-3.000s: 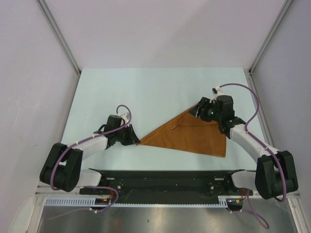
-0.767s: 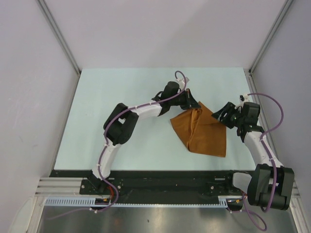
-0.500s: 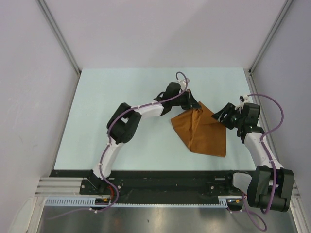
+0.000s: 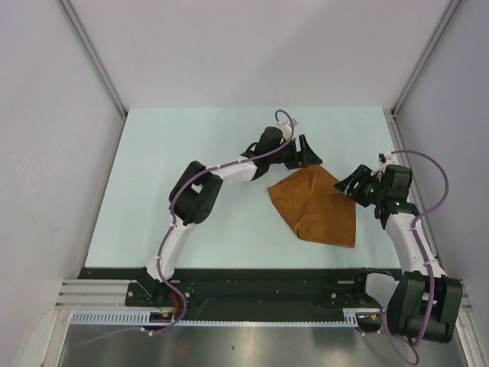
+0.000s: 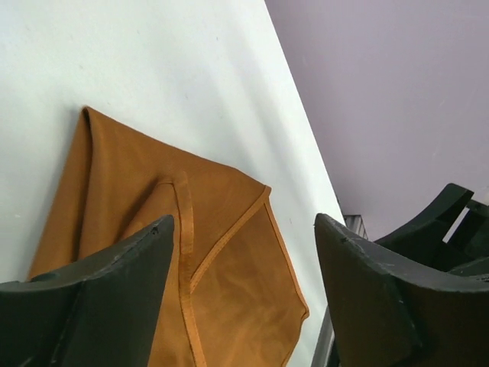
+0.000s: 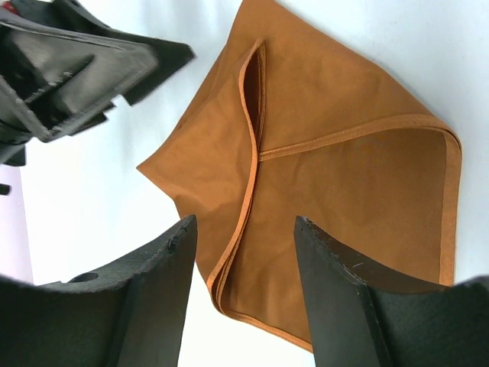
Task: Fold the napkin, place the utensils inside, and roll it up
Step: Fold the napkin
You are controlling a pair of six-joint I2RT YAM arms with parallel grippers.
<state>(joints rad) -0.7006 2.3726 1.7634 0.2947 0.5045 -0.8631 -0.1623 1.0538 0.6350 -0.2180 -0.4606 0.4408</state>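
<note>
- Nearest: one black mounting rail [image 4: 252, 277] along the table's near edge, carrying two white-and-black arms, one base at each end
- One pale bluish-white table top [image 4: 176, 176] runs from the rail to the far wall
- One rust-brown plain cloth napkin [image 4: 317, 208] lies flat on the right half of the table, folded into an uneven kite-like shape with overlapping layers
- Napkin's broad edge is nearest; it narrows toward a far corner between the two grippers
- Both wrist views show its stitched hems, with one folded flap crossing the layer below it
- One right gripper [image 4: 345, 180] sits at the napkin's far right edge with its two dark fingers spread, released, nothing between them; its wrist view looks down on the cloth
- One left gripper [image 4: 312, 151], a little farther back at the napkin's far corner, has two dark fingers standing wide apart, released, gripping nothing; the cloth shows through the gap in its wrist view
- The two grippers face each other across that corner, apart
- Farthest: three lilac walls [image 4: 252, 53] joined by two grey metal corner posts [image 4: 92, 57]
</note>
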